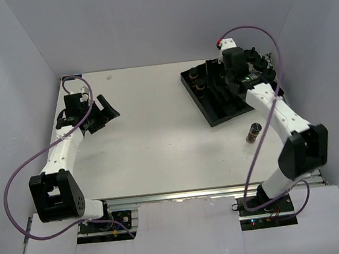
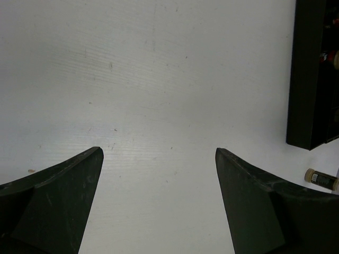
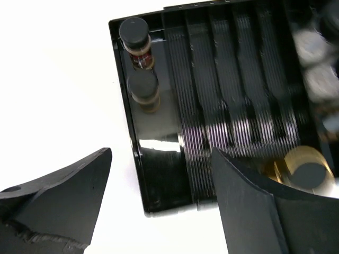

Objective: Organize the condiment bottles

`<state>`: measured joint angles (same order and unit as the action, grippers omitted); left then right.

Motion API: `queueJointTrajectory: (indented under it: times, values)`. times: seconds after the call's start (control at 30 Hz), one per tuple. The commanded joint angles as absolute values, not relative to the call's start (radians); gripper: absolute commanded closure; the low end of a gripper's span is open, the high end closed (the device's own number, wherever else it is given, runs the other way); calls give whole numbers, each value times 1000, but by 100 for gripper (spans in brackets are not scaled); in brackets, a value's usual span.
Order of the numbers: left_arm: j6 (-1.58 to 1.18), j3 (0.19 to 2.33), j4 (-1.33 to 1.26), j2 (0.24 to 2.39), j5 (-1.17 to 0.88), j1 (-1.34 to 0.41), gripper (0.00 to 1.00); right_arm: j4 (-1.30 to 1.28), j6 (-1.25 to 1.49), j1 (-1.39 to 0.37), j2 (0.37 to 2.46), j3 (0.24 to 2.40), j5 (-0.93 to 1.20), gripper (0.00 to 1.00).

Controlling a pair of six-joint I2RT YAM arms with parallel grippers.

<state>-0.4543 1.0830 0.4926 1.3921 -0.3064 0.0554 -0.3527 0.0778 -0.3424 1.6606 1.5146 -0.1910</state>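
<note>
- Condiment bottles (image 3: 142, 90): two stand capped in the black tray's (image 3: 159, 169) end slot; a loose bottle (image 1: 254, 133) stands on the counter (image 1: 159, 140) near the tray.
- Right hand (image 3: 161, 153) hangs released over the tray; left hand (image 2: 159, 151) released too, over the counter, apart from it.
- Likely next: straddle the loose bottle across its body, then stand it beside the pair.

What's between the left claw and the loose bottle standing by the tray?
Only bare table; the top view shows nothing between left claw and loose bottle.
</note>
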Motion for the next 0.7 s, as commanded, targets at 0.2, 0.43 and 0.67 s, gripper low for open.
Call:
queueJointTrajectory:
  times: [0.2,0.43,0.67]
  values:
    - [-410,1001,501,1355,-269,17,2,-478,170,-325,1193,1103,-433,17]
    - [-403,964,500,1361,-287,-1,2,-482,163,-155,1079,931,-343,16]
    - [-388,930,502,1357,-264,-39,2,-427,169,-72,1044,794,-274,16]
